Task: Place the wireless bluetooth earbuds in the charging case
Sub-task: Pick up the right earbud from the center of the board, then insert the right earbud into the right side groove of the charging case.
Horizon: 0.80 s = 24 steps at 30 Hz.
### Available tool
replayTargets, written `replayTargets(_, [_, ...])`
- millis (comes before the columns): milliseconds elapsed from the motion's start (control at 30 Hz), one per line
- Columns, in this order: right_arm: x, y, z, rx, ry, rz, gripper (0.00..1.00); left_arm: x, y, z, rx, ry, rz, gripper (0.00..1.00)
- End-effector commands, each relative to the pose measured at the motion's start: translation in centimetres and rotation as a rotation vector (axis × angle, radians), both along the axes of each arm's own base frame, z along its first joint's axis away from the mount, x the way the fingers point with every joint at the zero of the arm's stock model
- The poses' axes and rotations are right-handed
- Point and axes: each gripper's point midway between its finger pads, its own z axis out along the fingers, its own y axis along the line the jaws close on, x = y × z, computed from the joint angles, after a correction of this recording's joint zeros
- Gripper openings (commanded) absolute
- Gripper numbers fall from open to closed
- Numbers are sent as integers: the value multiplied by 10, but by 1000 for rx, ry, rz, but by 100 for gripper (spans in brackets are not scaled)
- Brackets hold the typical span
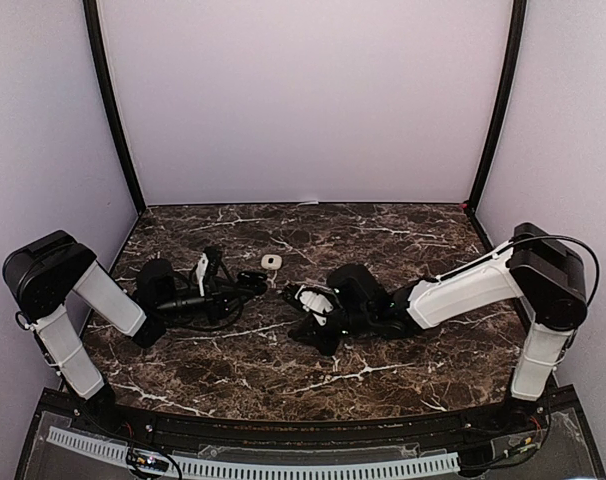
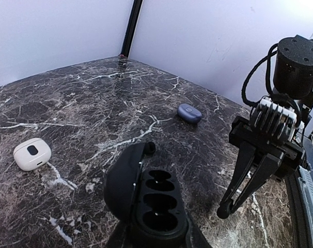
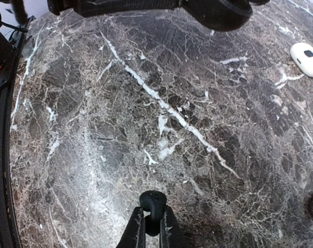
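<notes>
Right wrist view shows the right end effector closed on a small dark earbud, pinched at its fingertips above bare bench. The left end effector is closed around the dark charging case, holding it lid-open with its wells facing up.

From the left wrist, the right end effector stands just beside the case, on the side away from the raised lid, tips pointing down and not touching it. The case's long axis runs along the left arm's reach, roughly across the bench toward its right edge, so the bud probably has to travel a short way sideways and then down into a well. The right arm carries the bud; the left only presents the case.

A white case lies toward the far edge, and a blue case beyond the open one, both well apart. Nothing stands between bud and wells.
</notes>
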Motion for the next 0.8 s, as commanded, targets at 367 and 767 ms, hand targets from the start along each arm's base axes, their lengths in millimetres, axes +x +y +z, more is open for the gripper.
replayTargets(367, [-3,-18,89,173,-247,21,0,-37,-25,28,-44,-173,-216,0])
replayTargets(767, [-31,-23,122,141,-437,130,0,-93,-47,38,-79,-343,-431,0])
